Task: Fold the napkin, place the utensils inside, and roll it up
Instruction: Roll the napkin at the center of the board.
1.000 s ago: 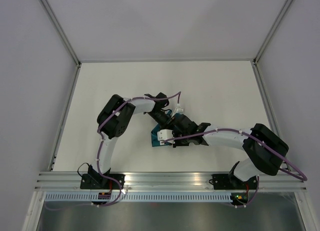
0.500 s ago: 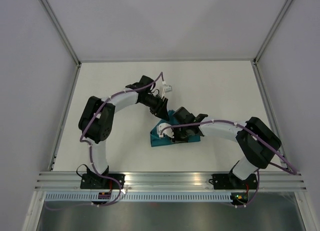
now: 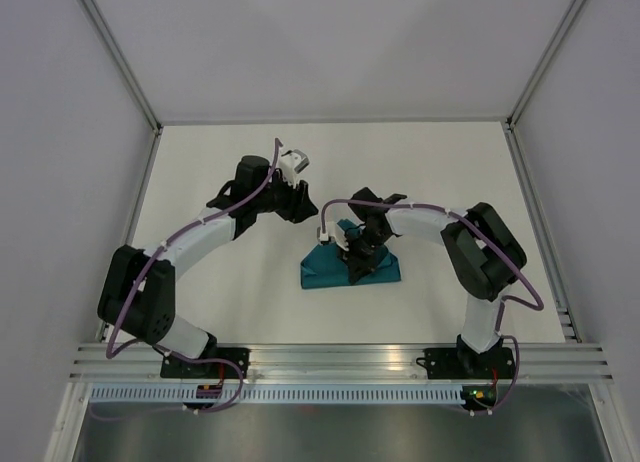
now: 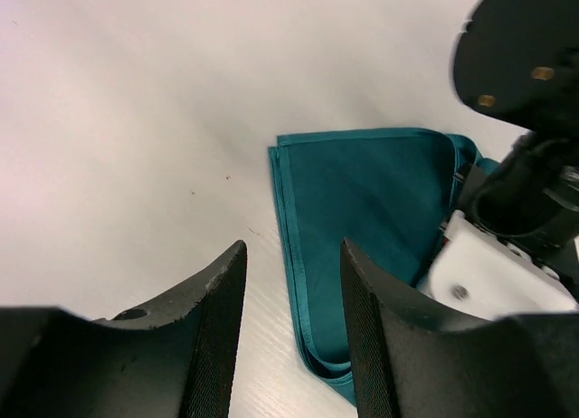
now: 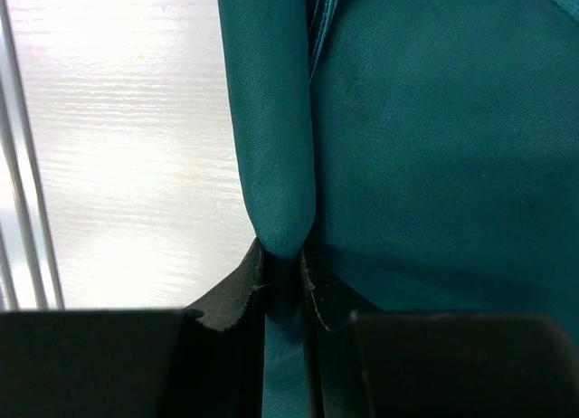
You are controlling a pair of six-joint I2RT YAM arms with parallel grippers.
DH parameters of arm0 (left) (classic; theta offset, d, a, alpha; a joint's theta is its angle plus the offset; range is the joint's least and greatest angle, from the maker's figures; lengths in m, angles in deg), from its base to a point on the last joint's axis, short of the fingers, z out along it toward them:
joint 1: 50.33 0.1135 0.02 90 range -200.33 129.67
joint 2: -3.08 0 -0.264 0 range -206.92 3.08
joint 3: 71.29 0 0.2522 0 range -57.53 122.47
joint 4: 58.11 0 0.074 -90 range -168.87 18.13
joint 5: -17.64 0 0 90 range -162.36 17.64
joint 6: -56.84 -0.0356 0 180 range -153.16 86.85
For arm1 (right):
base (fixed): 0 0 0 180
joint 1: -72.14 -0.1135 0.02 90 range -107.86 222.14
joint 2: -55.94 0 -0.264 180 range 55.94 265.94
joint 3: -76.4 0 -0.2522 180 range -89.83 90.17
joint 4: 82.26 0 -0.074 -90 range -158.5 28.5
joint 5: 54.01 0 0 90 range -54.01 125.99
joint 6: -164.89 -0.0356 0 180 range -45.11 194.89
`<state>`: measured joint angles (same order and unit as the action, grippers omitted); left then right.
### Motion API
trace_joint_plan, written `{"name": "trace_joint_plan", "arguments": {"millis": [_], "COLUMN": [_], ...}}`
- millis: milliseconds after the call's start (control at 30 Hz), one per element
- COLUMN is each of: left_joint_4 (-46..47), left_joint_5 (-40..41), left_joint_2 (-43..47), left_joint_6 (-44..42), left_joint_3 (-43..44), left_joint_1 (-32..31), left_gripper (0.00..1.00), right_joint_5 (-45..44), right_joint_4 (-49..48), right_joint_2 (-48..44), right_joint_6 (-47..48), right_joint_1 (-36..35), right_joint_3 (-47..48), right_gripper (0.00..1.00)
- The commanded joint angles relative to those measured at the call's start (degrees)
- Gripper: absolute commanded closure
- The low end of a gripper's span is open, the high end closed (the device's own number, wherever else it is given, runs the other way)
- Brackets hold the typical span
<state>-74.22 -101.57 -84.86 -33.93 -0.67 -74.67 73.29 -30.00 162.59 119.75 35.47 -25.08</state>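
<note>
The teal napkin [image 3: 345,270] lies folded into a small wedge-shaped bundle at the table's middle. My right gripper [image 3: 355,257] is on top of it, shut on a rolled fold of the cloth; the right wrist view shows the napkin [image 5: 425,137] pinched between my fingers [image 5: 237,287]. My left gripper [image 3: 298,204] is open and empty, up and left of the bundle, apart from it. In the left wrist view the napkin [image 4: 362,201] lies beyond my open left gripper [image 4: 294,327], with its layered edge towards me.
The white table [image 3: 200,182] is bordered by metal rails, with a rail [image 3: 340,357] along the near edge by the arm bases. The right arm's white wrist part [image 4: 493,278] sits over the napkin's right side in the left wrist view.
My left arm has let go and swung away to the upper left, off the napkin. My right gripper has turned but stayed in place on the bundle, and more of the cloth now shows.
</note>
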Motion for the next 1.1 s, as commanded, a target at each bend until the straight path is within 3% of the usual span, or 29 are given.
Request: {"name": "trace_joint_plan", "arguments": {"millis": [0,300,533,1067], "left_joint_4": [6.39,6.40,5.52,3.67], "left_joint_5": [3.46,8.12,13.39,10.76], "left_joint_2": [4.53,10.86,13.41,10.96], "left_joint_6": [2.18,-6.86,-20.56,-34.20], "left_joint_3": [-2.19,-7.46,-12.82,-19.68], "left_joint_1": [-0.27,-3.52,-11.95,-25.14], "left_gripper": [0.49,0.49,0.47,0.43], "right_joint_5": [2.16,4.71,5.94,6.38], "right_joint_4": [6.67,14.14,17.74,19.59], "right_joint_2": [6.18,14.81,19.38,22.64], "right_joint_6": [3.48,4.80,4.18,2.60], "right_joint_1": [1.51,3.62,4.85,5.82], "right_joint_3": [2.22,9.60,13.72,16.99], "right_gripper": [0.91,0.91,0.92,0.92]}}
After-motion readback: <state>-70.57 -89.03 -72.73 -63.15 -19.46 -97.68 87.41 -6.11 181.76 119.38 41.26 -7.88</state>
